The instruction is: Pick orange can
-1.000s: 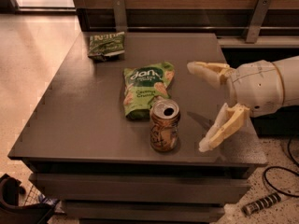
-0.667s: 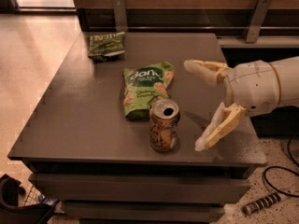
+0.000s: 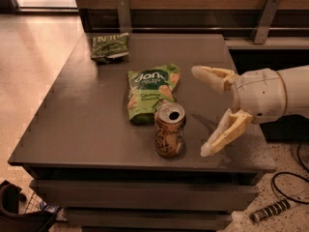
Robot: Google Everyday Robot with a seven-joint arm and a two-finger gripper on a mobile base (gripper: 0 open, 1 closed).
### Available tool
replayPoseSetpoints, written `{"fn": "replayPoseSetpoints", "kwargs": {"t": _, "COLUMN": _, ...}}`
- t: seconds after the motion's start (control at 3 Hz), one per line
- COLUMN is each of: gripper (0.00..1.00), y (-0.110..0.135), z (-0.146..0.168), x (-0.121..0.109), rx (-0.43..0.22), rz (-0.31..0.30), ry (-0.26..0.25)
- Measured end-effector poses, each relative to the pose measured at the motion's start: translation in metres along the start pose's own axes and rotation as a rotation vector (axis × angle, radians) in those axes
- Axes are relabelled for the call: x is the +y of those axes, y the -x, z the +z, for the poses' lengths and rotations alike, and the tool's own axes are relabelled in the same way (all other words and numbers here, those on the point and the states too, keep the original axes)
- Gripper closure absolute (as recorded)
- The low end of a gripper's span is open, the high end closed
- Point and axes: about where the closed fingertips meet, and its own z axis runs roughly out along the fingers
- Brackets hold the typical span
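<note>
Beside the orange can (image 3: 170, 130), tool (image 3: 201, 112) gapes empty.

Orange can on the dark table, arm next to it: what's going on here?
A single robot arm is going for the orange can, which stands upright near the front edge of the dark table. The gripper hangs open beside the can, on its right in the camera view, with its fingers spread wide and not touching it. Nothing is grasped yet. A large green snack bag lies just behind the can, and a smaller green bag sits at the far corner.
</note>
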Motion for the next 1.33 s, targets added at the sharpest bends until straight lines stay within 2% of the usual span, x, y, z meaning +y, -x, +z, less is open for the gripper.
{"fn": "replayPoseSetpoints", "kwargs": {"t": 0.67, "gripper": 0.0, "y": -0.032, "z": 0.012, "x": -0.014, "rx": -0.106, "rz": 0.047, "ry": -0.028}}
{"fn": "replayPoseSetpoints", "kwargs": {"t": 1.33, "gripper": 0.03, "y": -0.043, "z": 0.042, "x": 0.009, "rx": -0.148, "rz": 0.082, "ry": 0.059}}
